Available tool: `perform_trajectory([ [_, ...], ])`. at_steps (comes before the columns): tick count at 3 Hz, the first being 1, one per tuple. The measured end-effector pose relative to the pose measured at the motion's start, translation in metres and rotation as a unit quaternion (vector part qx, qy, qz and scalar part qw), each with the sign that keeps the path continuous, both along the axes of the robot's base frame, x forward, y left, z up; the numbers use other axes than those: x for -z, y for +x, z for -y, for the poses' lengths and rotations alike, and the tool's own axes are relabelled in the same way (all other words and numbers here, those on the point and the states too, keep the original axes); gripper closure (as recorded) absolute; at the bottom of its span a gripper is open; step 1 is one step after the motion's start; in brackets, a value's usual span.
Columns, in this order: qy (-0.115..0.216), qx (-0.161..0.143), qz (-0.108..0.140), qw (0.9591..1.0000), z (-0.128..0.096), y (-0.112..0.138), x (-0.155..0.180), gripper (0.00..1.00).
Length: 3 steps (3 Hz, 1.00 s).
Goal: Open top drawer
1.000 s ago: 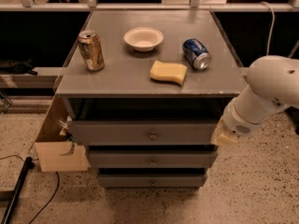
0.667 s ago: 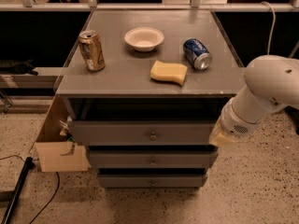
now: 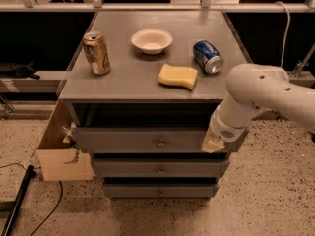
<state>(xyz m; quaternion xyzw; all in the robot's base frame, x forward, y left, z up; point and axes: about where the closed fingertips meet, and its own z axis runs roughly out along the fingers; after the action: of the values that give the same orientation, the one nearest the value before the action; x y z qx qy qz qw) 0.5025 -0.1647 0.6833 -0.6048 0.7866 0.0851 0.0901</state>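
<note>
Hovering at the right end of the top drawer [image 3: 123, 140] in the approach step, the gripper [image 3: 213, 144] (grip state cannot be told) must next travel left to the knob [image 3: 161, 143].

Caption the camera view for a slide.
Tool at the right end of the top drawer, right of its knob; upright can, bowl, sponge and tipped can on the cabinet.

gripper [image 3: 212, 144] shifted left, over right end of top drawer [image 3: 142, 140]

Speckled floor [image 3: 266, 195], dim light, dark recess [image 3: 34, 38] behind, pale rail [image 3: 147, 7] above.
</note>
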Motion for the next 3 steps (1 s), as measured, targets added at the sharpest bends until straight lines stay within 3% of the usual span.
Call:
perform_trajectory([
  [1,-0.001,-0.003,-0.002,1.0,-0.0044,0.0022,0.0038,0.16],
  [2,-0.001,-0.003,-0.002,1.0,-0.0064,0.0037,0.0046,0.0],
  [3,-0.002,-0.004,-0.001,1.0,-0.0098,0.0063,0.006,0.0],
])
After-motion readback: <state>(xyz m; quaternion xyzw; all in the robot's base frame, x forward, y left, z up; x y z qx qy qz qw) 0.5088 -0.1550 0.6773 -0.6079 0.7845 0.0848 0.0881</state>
